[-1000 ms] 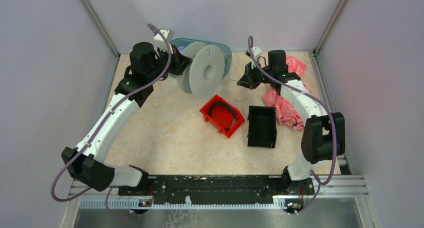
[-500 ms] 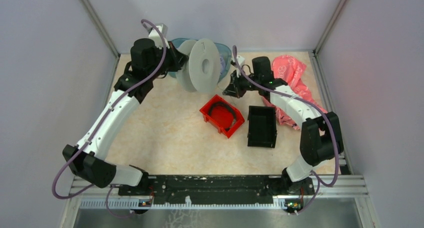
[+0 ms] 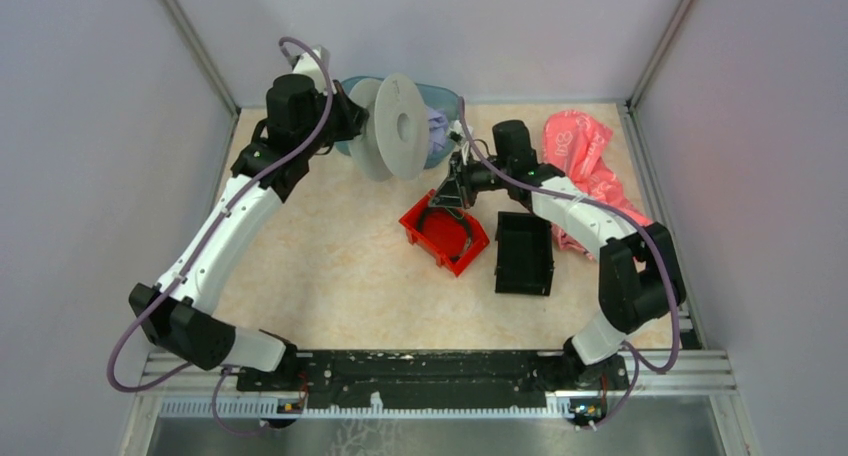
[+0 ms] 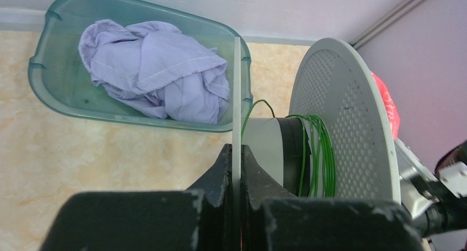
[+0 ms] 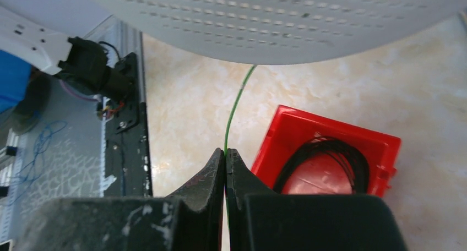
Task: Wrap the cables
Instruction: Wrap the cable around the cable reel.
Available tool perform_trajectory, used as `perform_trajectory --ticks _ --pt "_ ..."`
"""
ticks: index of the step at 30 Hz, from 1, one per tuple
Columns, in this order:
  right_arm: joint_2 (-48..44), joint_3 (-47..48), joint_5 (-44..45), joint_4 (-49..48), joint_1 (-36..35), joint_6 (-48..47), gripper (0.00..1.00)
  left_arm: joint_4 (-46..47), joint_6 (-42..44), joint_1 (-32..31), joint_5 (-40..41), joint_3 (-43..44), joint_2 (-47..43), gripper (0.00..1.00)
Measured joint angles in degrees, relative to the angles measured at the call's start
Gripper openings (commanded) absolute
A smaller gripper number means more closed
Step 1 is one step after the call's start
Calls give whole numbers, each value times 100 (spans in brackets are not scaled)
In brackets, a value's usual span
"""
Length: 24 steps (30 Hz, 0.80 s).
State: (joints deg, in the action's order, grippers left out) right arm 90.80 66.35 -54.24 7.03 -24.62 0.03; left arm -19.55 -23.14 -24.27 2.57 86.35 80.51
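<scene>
L arm point(image 3: 235, 221), R arm point(image 3: 572, 208): jaws closed.

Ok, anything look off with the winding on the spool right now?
Slightly. On the white spool, the green wire is bunched against one flange, and one slack loop stands off the bare hub. Otherwise nothing looks spilled or damaged.

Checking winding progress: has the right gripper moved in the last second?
Yes. The right gripper has swung leftward in the top view, from just right of the white spool to the far edge of the red bin.
</scene>
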Motion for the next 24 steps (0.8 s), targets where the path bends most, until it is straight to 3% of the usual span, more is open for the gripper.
perform_trajectory --ticks 15,24 --pt "0 57 -638 66 -538 103 5 -203 -4 -2 601 -2 31 0" --pt "0 684 -710 542 -730 -28 3 48 251 -59 975 -254 31 0"
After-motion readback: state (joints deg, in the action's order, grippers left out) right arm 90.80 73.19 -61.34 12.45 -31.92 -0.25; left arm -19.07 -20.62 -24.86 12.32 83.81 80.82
